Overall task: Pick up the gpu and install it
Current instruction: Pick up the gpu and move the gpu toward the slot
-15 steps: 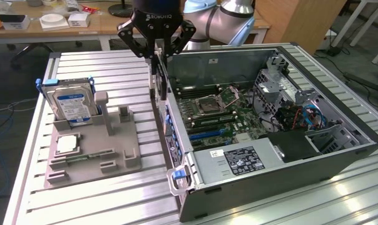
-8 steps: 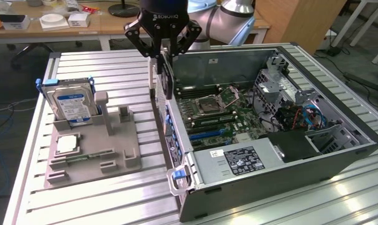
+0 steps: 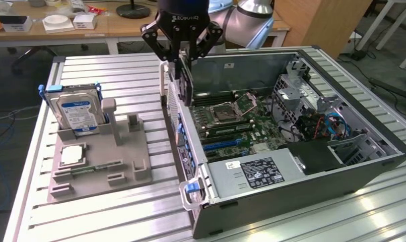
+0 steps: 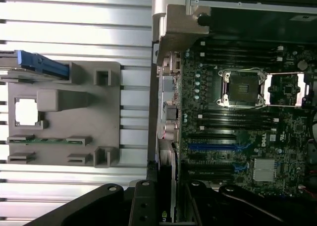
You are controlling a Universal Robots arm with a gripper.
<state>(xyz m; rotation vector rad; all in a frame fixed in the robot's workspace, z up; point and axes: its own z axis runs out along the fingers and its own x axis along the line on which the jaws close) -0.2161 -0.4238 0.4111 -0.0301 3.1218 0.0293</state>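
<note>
Nearest in the exterior view, we see the open computer case (image 3: 270, 212) on the slatted table (image 3: 109, 212), with its power supply (image 3: 257, 171) at about five o'clock of the frame. At eight o'clock, apart from the case wall, sits the grey fixture (image 3: 102, 146). A flat processor chip (image 3: 72, 155) and a narrow green memory stick (image 3: 88, 169) lie in it, and the hard drive (image 3: 76, 113) stands upright at its far end. Farther back, at twelve o'clock, the gripper (image 3: 181, 56) hangs over the case wall on the exterior view's left. Its fingers are narrowed onto the gpu (image 3: 183, 88), which hangs upright above the case's rim, near the motherboard (image 3: 240, 126). Behind that stands a desk (image 3: 122, 27).

The wrist view adds what the side look hides from us. The gpu (image 4: 166, 184) appears edge-on between the dark fingers (image 4: 143, 206), beside the case wall. The blue slots (image 4: 213, 147) and the processor socket (image 4: 242, 87) are seen from straight above. The exterior view, in turn, gives us the card's flat face and its height over the board.
</note>
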